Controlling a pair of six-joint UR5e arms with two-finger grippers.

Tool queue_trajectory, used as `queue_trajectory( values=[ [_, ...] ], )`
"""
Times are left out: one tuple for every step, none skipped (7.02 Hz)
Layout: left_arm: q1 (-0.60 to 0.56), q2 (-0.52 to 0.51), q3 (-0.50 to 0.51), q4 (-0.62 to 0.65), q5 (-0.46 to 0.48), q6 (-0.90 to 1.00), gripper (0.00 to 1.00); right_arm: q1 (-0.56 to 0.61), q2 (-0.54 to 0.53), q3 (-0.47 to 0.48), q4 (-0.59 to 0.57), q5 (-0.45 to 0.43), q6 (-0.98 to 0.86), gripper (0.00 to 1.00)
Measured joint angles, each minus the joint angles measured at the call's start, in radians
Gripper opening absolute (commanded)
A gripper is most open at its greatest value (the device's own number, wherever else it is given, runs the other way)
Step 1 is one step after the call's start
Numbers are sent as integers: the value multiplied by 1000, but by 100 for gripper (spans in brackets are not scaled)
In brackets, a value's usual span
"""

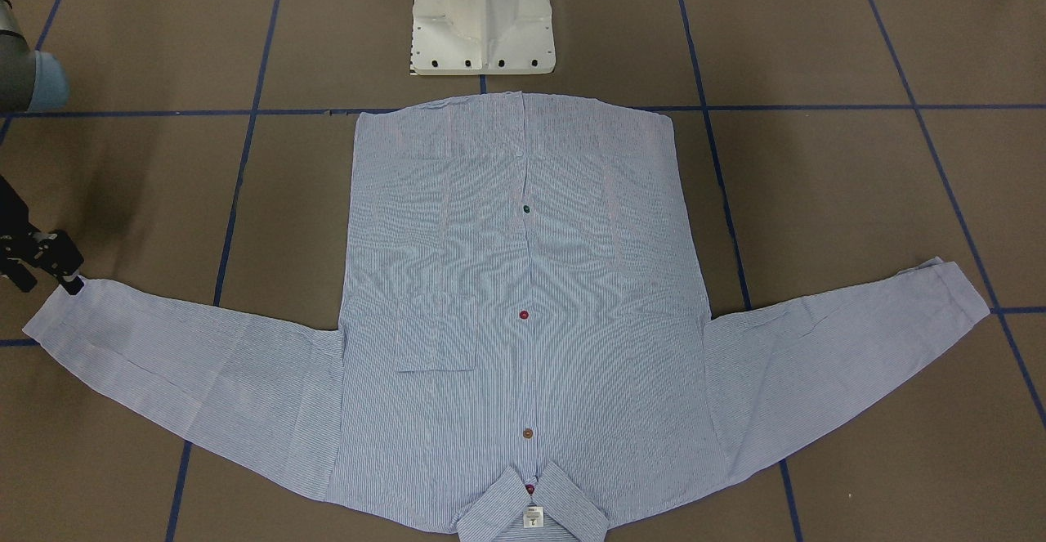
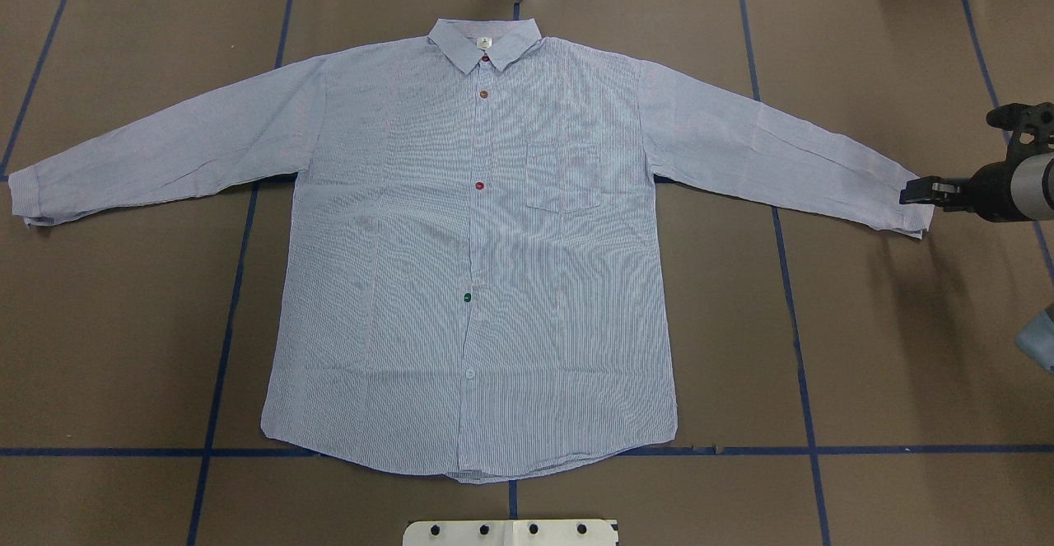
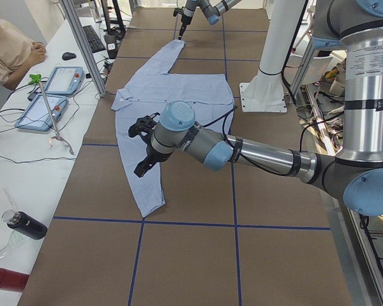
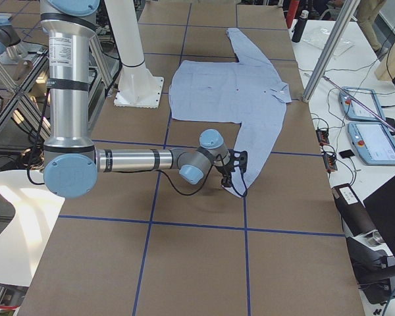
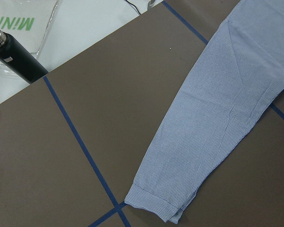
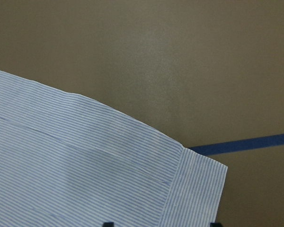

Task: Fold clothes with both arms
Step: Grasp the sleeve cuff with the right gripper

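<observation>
The light blue striped shirt (image 2: 461, 241) lies flat and face up on the brown table, buttoned, with its collar toward the far side and both sleeves spread out. My right gripper (image 2: 918, 192) is low at the right sleeve's cuff (image 2: 910, 212). In the right wrist view its fingertips (image 6: 107, 223) stand apart on either side of the cuff (image 6: 194, 189), so it is open. It also shows in the front view (image 1: 61, 276). My left gripper (image 3: 140, 150) hovers above the left sleeve (image 5: 217, 123). It shows only in the exterior left view, so I cannot tell whether it is open.
The white pedestal base (image 1: 482, 19) stands just past the shirt's hem. Blue tape lines (image 2: 222, 348) grid the table. A white side table beyond the collar edge holds a dark bottle (image 5: 16, 56) and teach pendants (image 3: 57, 80). A person (image 3: 9, 41) sits there.
</observation>
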Motion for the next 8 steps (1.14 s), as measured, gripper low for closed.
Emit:
queue_trajectory(
  values=[
    [0, 0, 0, 0, 0, 0, 100, -9, 0, -5, 1, -6, 4, 70],
    [0, 0, 0, 0, 0, 0, 100, -21, -2, -9, 1, -16, 15, 69],
    [0, 0, 1, 0, 0, 0, 100, -35, -5, -13, 1, -31, 27, 66],
    [0, 0, 1, 0, 0, 0, 100, -48, -10, -17, 1, -45, 33, 59],
    [0, 1, 2, 0, 0, 0, 100, -56, -13, -18, 1, -53, 40, 54],
    [0, 1, 2, 0, 0, 0, 100, -63, -14, -19, 1, -59, 54, 36],
    [0, 2, 2, 0, 0, 1, 100, -69, -14, -20, 2, -64, 66, 13],
    [-1, 3, 2, 0, 0, 1, 100, -71, -15, -20, 2, -67, 75, 0]
  ],
)
